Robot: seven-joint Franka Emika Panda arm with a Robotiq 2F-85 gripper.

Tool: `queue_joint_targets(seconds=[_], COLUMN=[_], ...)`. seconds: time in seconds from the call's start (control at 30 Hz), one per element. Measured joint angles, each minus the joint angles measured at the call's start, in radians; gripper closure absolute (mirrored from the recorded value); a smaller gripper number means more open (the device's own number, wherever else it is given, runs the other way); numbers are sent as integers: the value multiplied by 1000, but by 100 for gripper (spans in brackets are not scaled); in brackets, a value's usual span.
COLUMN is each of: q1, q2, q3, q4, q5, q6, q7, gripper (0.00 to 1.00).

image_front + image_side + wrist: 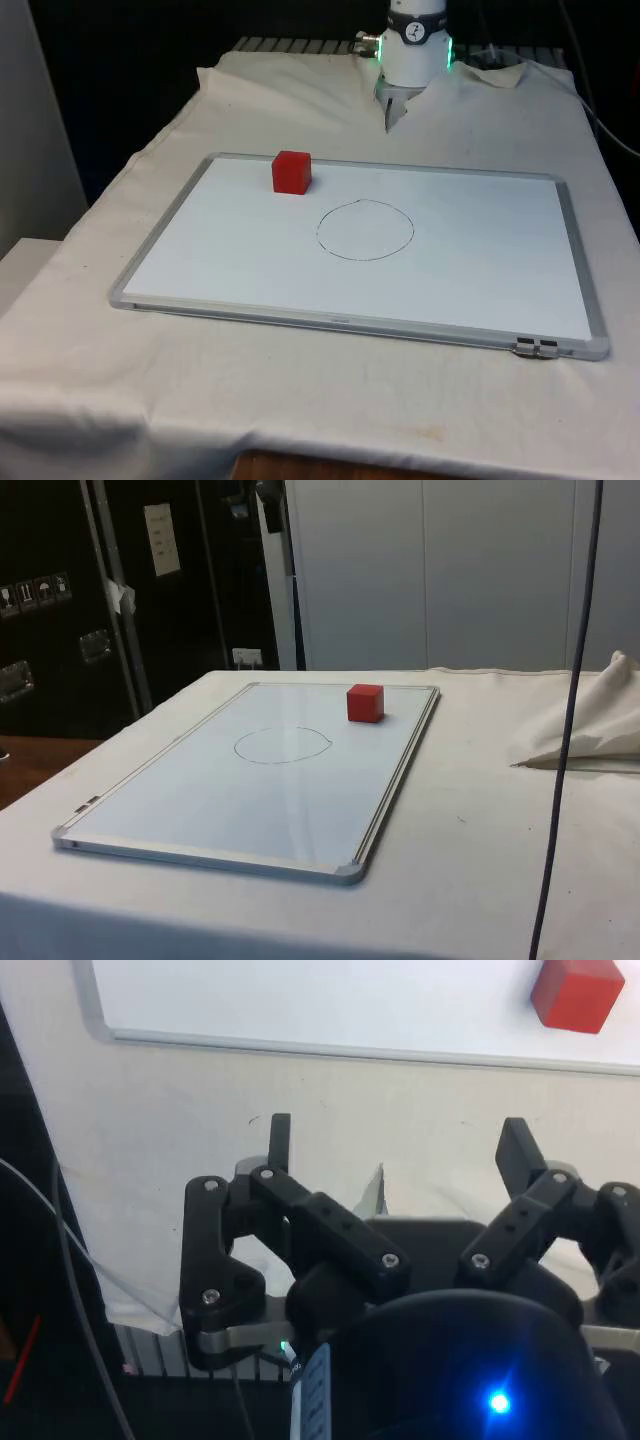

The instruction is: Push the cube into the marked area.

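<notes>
A table (90, 330) under a white cloth carries a large whiteboard (480, 270) with a grey frame, lying flat and taking up most of the middle of the table. On the board's white face a thin circle (365, 230) is drawn, roughly at the board's centre and a little towards its far edge; this is the marked area.

The red cube (292, 171) sits on the board close to its far edge, towards the far corner on the front view's left. It is apart from the circle, outside the line, with bare board between the two. In the side view the cube (365, 703) stands near the frame's long edge, upright and square on the surface.

The gripper (400, 1145) hangs above the bare cloth beyond the board's far edge, well short of the cube, and its two fingers (280, 1140) are spread wide apart with nothing between them.

As I judge it, the task is at its very start: the approach is the step in hand and no push has begun. The next move calls for bringing the gripper down onto the board behind the cube, on the side facing away from the circle, then driving it on a slant towards the board's middle so that the cube slides inside the line without twisting off to one side.
</notes>
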Motion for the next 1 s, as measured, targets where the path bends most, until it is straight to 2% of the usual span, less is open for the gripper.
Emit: queue_joint_targets(seconds=[0.17, 0.2, 0.27, 0.3, 0.33, 0.43, 0.5, 0.63, 0.93, 1.0], q1=[0, 0, 0, 0, 0, 0, 0, -1, -2, -2], q2=[0, 0, 0, 0, 0, 0, 0, 0, -43, -64], q3=[0, 0, 0, 0, 0, 0, 0, 0, -25, -33], q4=[0, 0, 0, 0, 0, 0, 0, 0, -53, -87], q5=[0, 0, 0, 0, 0, 0, 0, 0, 5, 15], q6=[0, 0, 0, 0, 0, 0, 0, 0, 9, 31], q7=[0, 0, 0, 0, 0, 0, 0, -1, -35, -49], gripper=[25, 36, 45, 50, 50, 64, 81, 100, 100, 100])
